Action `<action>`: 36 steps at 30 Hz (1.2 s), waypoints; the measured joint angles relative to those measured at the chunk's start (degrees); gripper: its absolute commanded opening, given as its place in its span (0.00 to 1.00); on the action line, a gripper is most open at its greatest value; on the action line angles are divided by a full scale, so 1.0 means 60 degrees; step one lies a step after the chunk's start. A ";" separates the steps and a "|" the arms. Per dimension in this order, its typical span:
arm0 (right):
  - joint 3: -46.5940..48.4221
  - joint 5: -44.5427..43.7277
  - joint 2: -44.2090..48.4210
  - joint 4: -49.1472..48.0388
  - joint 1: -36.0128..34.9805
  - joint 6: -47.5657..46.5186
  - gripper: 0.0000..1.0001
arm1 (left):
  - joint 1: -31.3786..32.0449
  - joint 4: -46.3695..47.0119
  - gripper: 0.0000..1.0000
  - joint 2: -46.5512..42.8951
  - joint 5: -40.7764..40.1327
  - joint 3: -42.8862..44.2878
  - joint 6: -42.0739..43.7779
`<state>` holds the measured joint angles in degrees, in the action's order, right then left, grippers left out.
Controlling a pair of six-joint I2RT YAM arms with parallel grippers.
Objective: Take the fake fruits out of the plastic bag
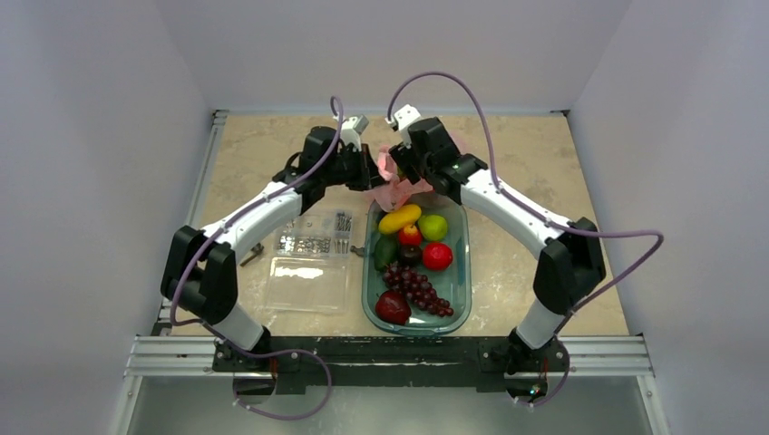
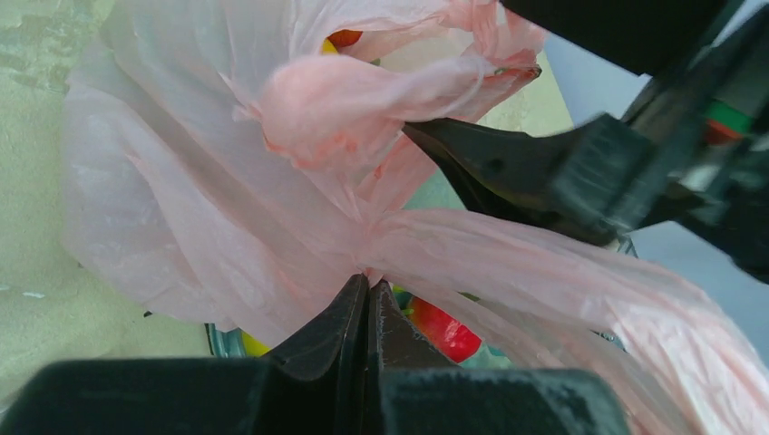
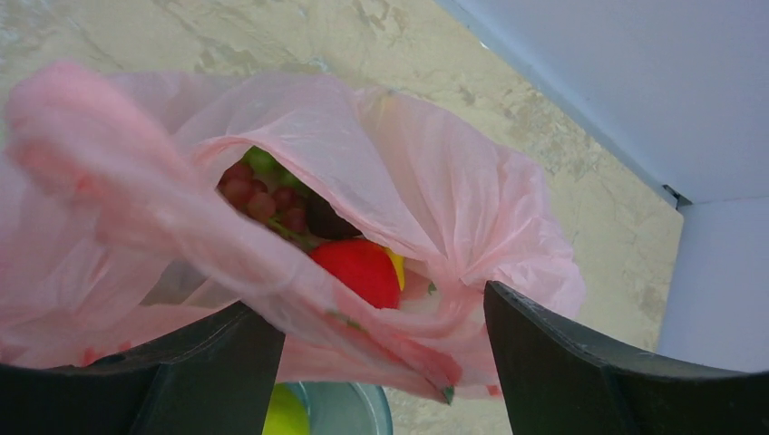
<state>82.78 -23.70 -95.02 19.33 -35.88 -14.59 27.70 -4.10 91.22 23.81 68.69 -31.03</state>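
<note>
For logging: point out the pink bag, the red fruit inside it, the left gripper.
pink bag (image 3: 472,208), right wrist view, side wall.
red fruit (image 3: 358,270), right wrist view, glossy top.
left gripper (image 2: 367,292), left wrist view, between fingertips.

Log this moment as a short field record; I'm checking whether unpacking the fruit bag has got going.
left gripper: shut, pinching the plastic bag film
right gripper: open, fingers spread at the bag's mouth
seen in bag: red fruit, grape bunch, dark fruit
bag position: at far end of green tray
tray contents: several loose fruits
</note>
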 measured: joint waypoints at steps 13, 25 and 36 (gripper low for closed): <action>-0.0251 -0.0561 -0.0080 -0.1789 0.1282 0.4273 0.00 | -0.0648 0.0029 0.00 0.0251 0.0248 0.0018 -0.0758; -0.3413 0.4204 0.1756 -0.5727 0.4426 0.8444 0.00 | -0.1555 0.0576 0.15 0.0284 0.0743 0.0018 -0.1188; -0.3410 0.5136 0.1741 -0.6000 0.4375 0.8258 0.01 | -0.1381 -0.0004 0.68 -0.1086 0.0011 -0.0073 -0.0120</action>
<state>62.33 7.11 -84.58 -16.67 -9.63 34.96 19.42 -4.12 84.71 23.88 68.25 -31.75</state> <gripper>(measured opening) 0.007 0.667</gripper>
